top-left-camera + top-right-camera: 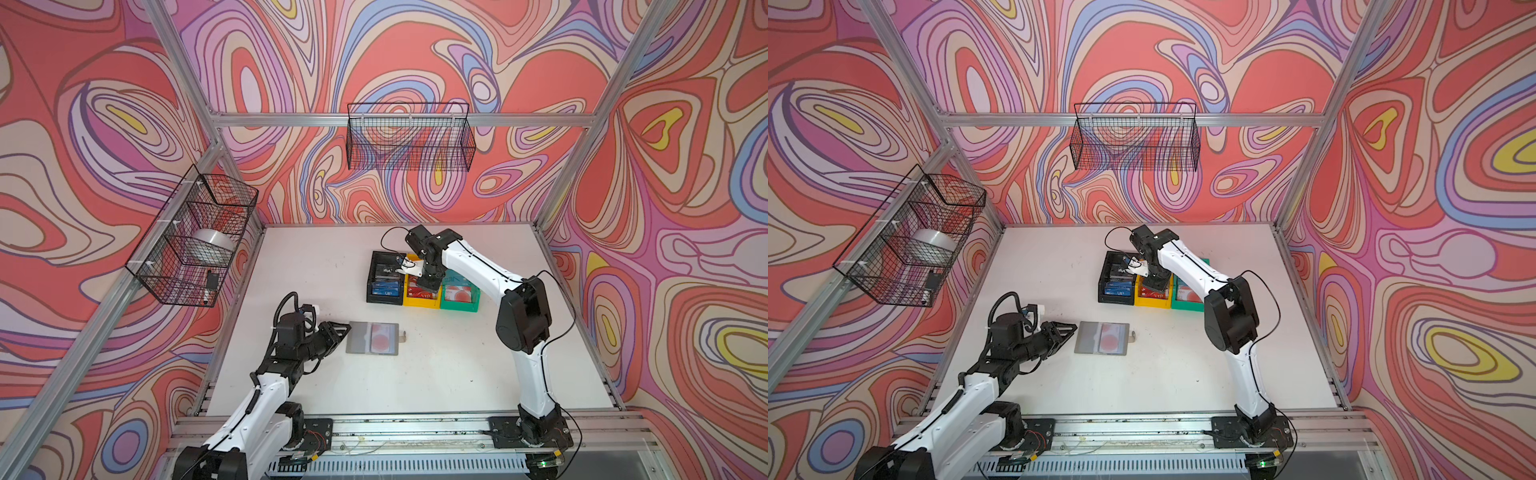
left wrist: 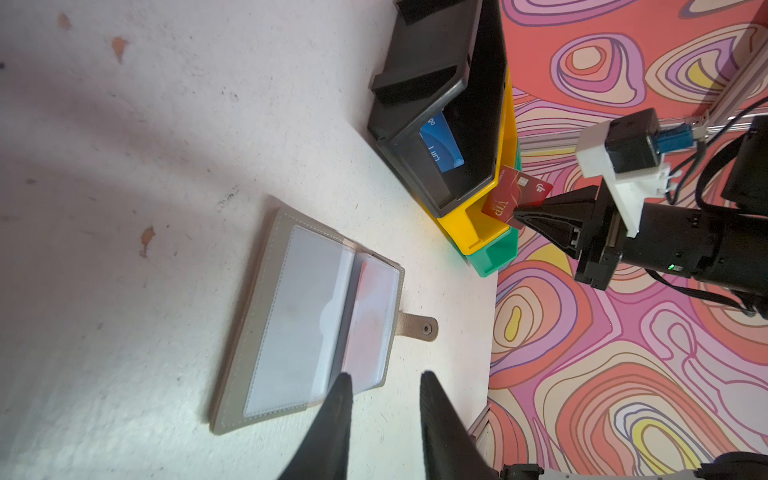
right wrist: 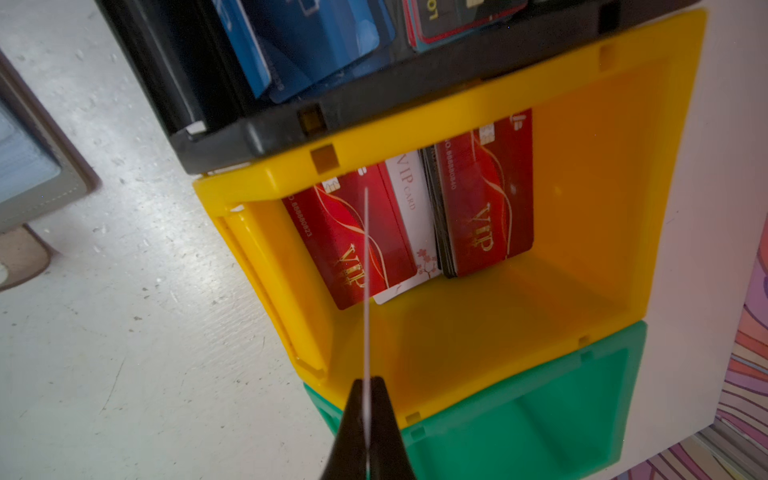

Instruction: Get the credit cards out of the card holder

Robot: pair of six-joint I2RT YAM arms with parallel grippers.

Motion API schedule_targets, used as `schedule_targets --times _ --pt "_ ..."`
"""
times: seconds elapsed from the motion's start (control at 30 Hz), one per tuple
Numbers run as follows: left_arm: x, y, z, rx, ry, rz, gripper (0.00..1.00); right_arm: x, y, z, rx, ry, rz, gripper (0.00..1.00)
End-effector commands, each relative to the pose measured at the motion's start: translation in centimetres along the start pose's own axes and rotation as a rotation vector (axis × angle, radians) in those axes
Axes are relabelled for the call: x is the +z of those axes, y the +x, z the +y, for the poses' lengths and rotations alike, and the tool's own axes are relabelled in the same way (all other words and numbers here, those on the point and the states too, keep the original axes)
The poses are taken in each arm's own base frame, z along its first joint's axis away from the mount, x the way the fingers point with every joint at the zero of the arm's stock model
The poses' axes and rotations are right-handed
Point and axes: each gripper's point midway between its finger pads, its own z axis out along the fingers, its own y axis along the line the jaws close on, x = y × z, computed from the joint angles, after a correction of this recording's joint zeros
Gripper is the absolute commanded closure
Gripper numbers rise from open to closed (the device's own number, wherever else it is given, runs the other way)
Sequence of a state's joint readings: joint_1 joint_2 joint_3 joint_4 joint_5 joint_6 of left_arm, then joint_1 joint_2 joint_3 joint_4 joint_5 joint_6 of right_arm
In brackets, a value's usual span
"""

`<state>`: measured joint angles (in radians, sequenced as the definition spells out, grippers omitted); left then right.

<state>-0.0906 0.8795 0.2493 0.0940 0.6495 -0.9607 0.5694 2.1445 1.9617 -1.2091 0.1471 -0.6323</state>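
Right jaws: pinching a dark red card (image 2: pixel 513 197) by its edge, holding it over the yellow bin (image 3: pixel 623 208) | Left jaws: standing narrowly apart, gripping nothing, just beside the card holder (image 1: pixel 372 338) | Card holder: lying open on the desk (image 1: pixel 457 374), pale red-circle card (image 1: pixel 380 336) sitting in a sleeve.

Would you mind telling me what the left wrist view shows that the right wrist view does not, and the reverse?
Only the left wrist view: the whole open card holder with a pale card in its sleeve, the open left gripper, and the face of the red card pinched by the right gripper. Only the right wrist view: the cards lying inside the yellow bin; the held card is just a thin edge there. Both: that card, the black bin, yellow bin and green bin, and part of the holder.
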Motion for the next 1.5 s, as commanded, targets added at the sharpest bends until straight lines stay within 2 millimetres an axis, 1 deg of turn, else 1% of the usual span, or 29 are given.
schedule_targets --times 0.0,0.13,0.27,0.43,0.63,0.9,1.0,1.27,1.47 --pt "-0.1 -0.8 -0.9 0.029 0.009 -0.02 0.69 1.6 1.0 0.6 -0.042 -0.01 0.067 1.0" --pt "-0.1 -0.8 -0.8 0.029 0.009 -0.02 0.69 2.4 1.9 1.1 -0.067 -0.012 0.116 1.0" --pt "-0.1 -0.7 -0.6 0.027 0.005 -0.021 0.69 2.7 2.3 1.3 -0.079 -0.012 0.135 1.0" --pt "0.0 -0.7 -0.5 0.026 0.002 -0.021 0.68 2.9 2.3 1.8 -0.097 -0.023 0.146 1.0" --pt "0.0 -0.6 -0.3 0.026 0.0 -0.021 0.69 3.3 2.3 3.1 -0.127 -0.049 0.16 1.0" --pt "0.0 -0.6 -0.2 0.024 -0.003 -0.023 0.69 3.5 2.1 3.1 -0.129 -0.042 0.158 1.0" --pt "0.0 -0.6 -0.2 0.025 -0.003 -0.023 0.69 3.6 1.9 2.9 -0.126 -0.03 0.151 0.94" --pt "0.1 -0.6 -0.1 0.023 -0.002 -0.02 0.69 3.9 0.8 2.3 -0.092 -0.011 0.121 0.84" --pt "0.1 -0.6 0.0 0.022 -0.004 -0.02 0.69 4.4 0.3 1.9 -0.094 0.004 0.113 0.82"
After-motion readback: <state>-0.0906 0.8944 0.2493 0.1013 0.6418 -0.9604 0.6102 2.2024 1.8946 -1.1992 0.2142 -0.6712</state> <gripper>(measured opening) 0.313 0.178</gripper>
